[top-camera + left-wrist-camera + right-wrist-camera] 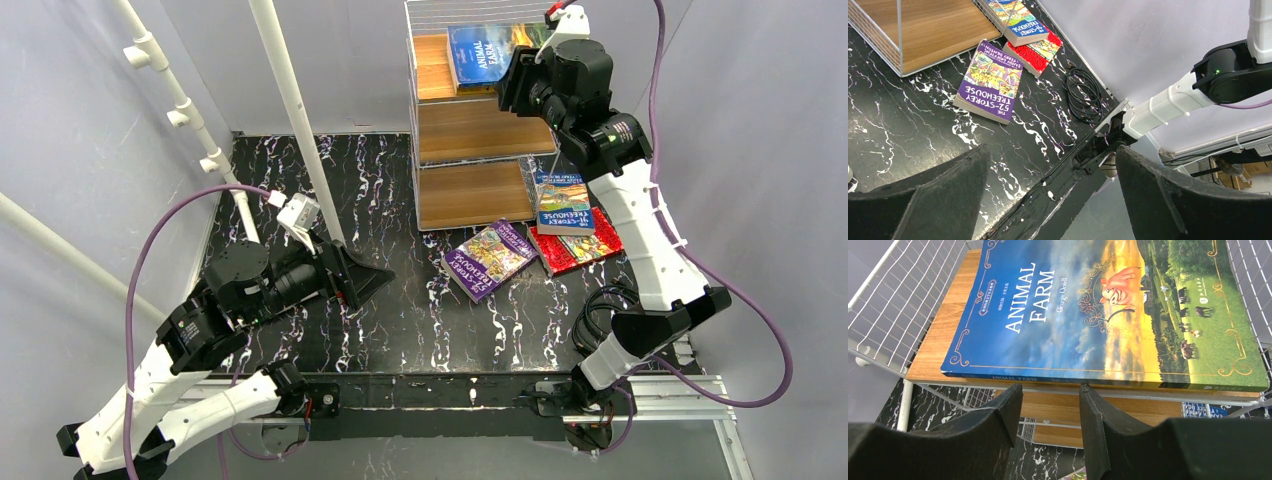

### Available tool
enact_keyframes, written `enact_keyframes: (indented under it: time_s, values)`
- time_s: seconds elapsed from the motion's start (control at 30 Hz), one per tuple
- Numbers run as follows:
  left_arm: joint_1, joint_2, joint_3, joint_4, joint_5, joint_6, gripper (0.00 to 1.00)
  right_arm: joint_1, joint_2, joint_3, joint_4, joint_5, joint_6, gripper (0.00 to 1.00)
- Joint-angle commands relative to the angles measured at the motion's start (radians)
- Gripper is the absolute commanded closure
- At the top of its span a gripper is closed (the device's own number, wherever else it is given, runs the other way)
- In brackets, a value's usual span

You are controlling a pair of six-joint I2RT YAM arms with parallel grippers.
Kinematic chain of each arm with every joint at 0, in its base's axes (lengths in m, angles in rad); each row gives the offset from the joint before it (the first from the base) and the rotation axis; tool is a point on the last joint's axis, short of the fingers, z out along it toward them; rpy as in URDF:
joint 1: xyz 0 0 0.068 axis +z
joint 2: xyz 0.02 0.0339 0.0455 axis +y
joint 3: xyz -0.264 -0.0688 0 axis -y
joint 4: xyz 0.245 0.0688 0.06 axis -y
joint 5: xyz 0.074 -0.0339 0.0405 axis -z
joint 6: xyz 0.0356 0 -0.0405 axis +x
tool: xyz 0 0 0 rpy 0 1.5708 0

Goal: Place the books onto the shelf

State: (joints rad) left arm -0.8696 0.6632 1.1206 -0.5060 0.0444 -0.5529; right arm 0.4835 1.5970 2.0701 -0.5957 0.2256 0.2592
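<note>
Idling above the black marbled bench (400, 320), the left pincer (1052, 150) gapes wide, empty. Beyond lie a purple paperback (490, 258), a red paperback (582, 252) and a blue Treehouse paperback (563, 203), unshelved. The half-open, empty right pincer (1050, 390) faces the blue Animal Farm book (1098, 315), flat on the top tier of the white-wire shelf (480, 130); next, probably fetching another.

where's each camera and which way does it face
Top external: above and behind the bases, looking down on table and shelf; left arm and right arm show.
Left wrist: on the left arm, facing across the table toward the purple book and right arm; the open left gripper shows.
Right wrist: at the shelf's top board, facing Animal Farm; the right gripper shows.
Shared: the purple book, in top external and left wrist.
</note>
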Motion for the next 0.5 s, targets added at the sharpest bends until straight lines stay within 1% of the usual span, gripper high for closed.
enact_keyframes:
  time_s: [0.0, 0.17, 0.23, 0.3, 0.37, 0.4, 0.47]
  values:
    - [0.001, 0.003, 0.016, -0.003, -0.003, 0.008, 0.07, -0.009, -0.005, 0.022, 0.079, 0.001, 0.006, 0.46]
    - [0.001, 0.002, 0.014, -0.003, -0.003, 0.008, 0.07, -0.009, -0.026, 0.002, 0.066, -0.009, 0.006, 0.46]
    - [0.001, 0.006, 0.016, -0.006, 0.001, 0.008, 0.07, -0.009, -0.048, -0.007, 0.052, -0.025, 0.006, 0.43]
    - [0.001, 0.016, 0.022, -0.012, 0.016, 0.015, 0.08, -0.009, -0.102, -0.057, 0.052, -0.039, 0.007, 0.36]
    - [0.002, 0.036, 0.030, -0.026, 0.033, 0.019, 0.08, -0.009, -0.172, -0.133, 0.054, -0.045, 0.007, 0.23]
    - [0.001, 0.048, 0.035, -0.033, 0.045, 0.020, 0.08, -0.009, -0.212, -0.192, 0.057, -0.047, 0.014, 0.17]
    - [0.001, 0.076, 0.040, -0.038, 0.083, 0.020, 0.07, -0.008, -0.306, -0.324, 0.061, -0.058, 0.029, 0.11]
